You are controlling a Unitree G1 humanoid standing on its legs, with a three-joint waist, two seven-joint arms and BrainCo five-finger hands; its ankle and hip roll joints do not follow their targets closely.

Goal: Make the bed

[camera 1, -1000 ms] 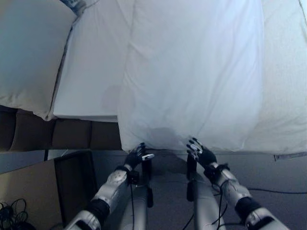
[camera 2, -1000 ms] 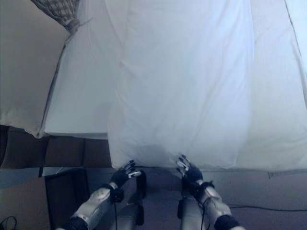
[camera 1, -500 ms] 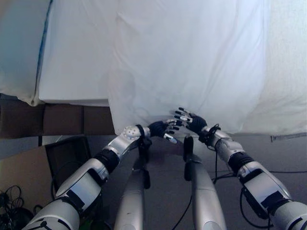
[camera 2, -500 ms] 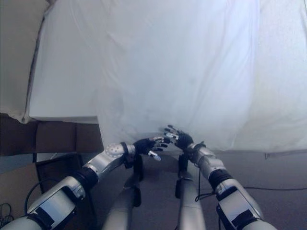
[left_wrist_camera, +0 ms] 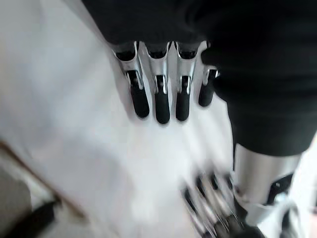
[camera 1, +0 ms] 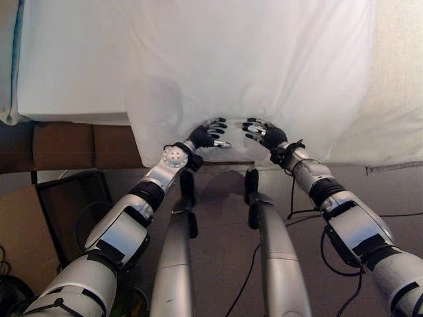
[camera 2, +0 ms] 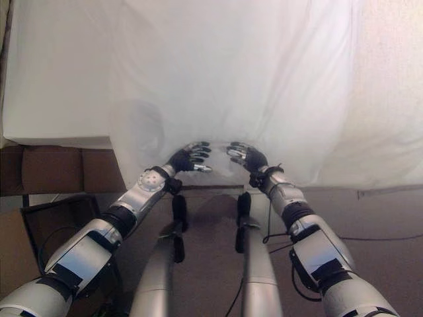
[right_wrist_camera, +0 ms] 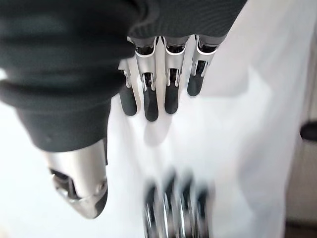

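A white duvet (camera 1: 251, 59) lies across the bed and hangs over its near side. My left hand (camera 1: 208, 132) and right hand (camera 1: 263, 134) are side by side against the duvet's hanging lower edge, a small gap between them. Both are open, fingers spread toward the cloth and curled round nothing. In the left wrist view, straight fingers (left_wrist_camera: 156, 99) point at the white cloth. In the right wrist view, the right hand's fingers (right_wrist_camera: 158, 94) do the same, with the other hand blurred beyond them.
A white-sheeted mattress (camera 1: 66, 66) shows bare left of the duvet, on a brown bed base (camera 1: 66, 145). A rougher white cover (camera 1: 396, 79) lies to the right. A dark box (camera 1: 69, 198) stands on the grey floor at lower left.
The camera's view has shifted toward the floor. Both arms have stretched forward and the hands have come down onto the hanging cloth.
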